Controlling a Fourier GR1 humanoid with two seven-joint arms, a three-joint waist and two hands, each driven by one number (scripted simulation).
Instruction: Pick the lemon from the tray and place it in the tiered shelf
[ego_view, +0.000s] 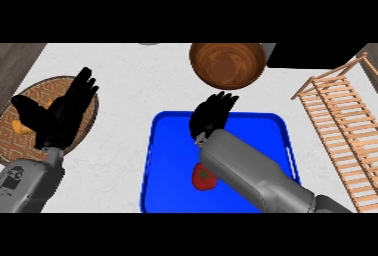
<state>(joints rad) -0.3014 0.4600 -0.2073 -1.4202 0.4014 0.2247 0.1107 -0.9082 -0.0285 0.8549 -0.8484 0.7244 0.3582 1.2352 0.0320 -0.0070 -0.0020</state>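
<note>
Two hands in view: left hand (63, 112) rests open at left edge; right hand (212, 116) over blue tray (166, 165) far end, grip can't tell. No lemon visible, maybe hidden under it. Prob pick step; next = lift, carry right to tiered shelf (343, 130)

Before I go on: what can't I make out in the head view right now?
All in the head view:
- Lemon: none shows; the right hand and forearm cover part of the blue tray, hiding anything beneath.
- Red fruit: partly behind that forearm.
- Tiered shelf: cut off by the right edge.
- Orange item on the woven mat: mostly hidden by the left hand.
</note>
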